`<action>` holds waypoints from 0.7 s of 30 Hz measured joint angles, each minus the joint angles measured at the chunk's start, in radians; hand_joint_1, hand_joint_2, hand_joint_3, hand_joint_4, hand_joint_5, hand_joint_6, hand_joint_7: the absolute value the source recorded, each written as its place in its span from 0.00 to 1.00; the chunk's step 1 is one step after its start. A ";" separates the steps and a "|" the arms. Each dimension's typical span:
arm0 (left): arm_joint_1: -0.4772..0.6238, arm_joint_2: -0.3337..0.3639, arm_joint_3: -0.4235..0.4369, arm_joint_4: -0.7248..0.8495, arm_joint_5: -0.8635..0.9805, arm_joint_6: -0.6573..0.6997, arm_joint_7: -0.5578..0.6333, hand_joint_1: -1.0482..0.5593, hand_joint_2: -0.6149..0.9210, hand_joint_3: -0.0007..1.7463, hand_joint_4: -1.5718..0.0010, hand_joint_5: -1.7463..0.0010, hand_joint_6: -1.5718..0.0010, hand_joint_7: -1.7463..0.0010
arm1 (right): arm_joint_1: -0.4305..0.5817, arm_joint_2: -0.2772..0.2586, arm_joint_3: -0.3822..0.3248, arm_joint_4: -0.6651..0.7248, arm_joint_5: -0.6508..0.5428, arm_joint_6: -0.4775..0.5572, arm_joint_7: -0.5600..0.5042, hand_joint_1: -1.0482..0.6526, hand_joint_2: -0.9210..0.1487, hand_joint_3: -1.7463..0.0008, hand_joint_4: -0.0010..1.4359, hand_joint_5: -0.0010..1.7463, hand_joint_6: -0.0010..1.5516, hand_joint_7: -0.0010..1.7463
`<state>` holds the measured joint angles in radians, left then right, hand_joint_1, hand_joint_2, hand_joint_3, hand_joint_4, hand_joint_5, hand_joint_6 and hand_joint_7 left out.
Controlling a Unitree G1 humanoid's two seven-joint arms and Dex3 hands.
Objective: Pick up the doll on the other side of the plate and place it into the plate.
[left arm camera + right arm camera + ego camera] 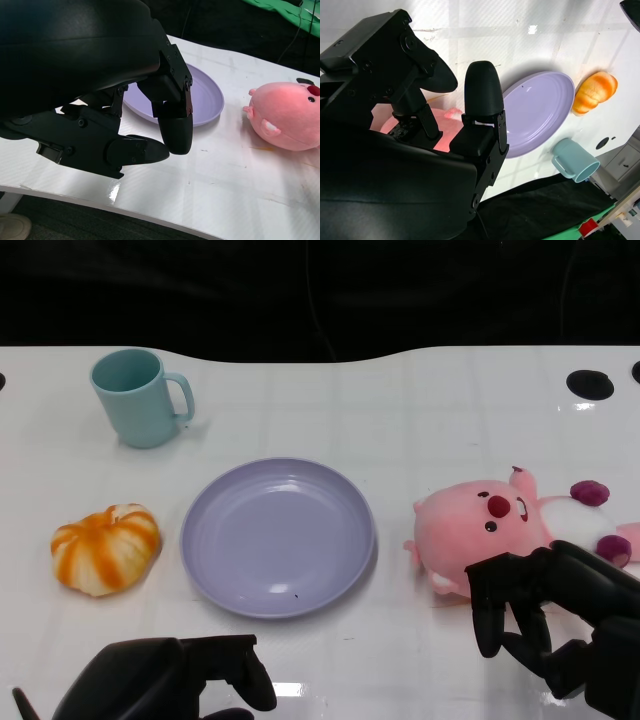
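Note:
The pink plush doll [500, 525] lies on its side on the white table, right of the lilac plate [280, 540], which holds nothing. My right hand [560, 615] hangs just above the doll's near side with its fingers nearly closed and curved downward, holding nothing. In the right wrist view the doll [447, 130] shows pink between the fingers [482, 95], with the plate [545, 107] beyond. My left hand [170, 680] hovers low at the table's front edge, left of the plate, with nothing in it. The left wrist view shows the plate [205, 100] and the doll [287, 117] past the left hand [125, 100].
An orange and white bread roll [105, 548] lies left of the plate. A teal mug [140, 398] stands at the back left. The table's far edge [320, 352] meets a dark background.

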<state>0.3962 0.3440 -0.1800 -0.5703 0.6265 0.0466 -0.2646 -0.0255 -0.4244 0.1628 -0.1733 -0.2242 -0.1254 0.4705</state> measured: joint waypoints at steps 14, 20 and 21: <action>-0.005 0.000 0.005 0.001 0.000 -0.001 -0.007 0.47 1.00 0.23 0.62 0.07 0.57 0.41 | 0.000 0.000 0.005 0.000 -0.015 0.002 -0.001 0.58 0.57 0.19 0.60 1.00 0.50 0.88; -0.005 0.000 0.006 0.001 0.000 0.001 -0.007 0.47 1.00 0.23 0.61 0.08 0.56 0.43 | 0.000 0.000 0.005 -0.001 -0.015 0.008 -0.001 0.58 0.57 0.19 0.60 1.00 0.50 0.88; -0.005 0.000 0.006 0.001 -0.001 0.000 -0.007 0.47 1.00 0.23 0.60 0.08 0.56 0.43 | 0.000 0.000 0.005 -0.001 -0.015 0.010 -0.001 0.58 0.57 0.20 0.60 1.00 0.50 0.88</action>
<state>0.3909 0.3439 -0.1742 -0.5697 0.6260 0.0471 -0.2716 -0.0257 -0.4244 0.1678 -0.1746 -0.2396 -0.1158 0.4694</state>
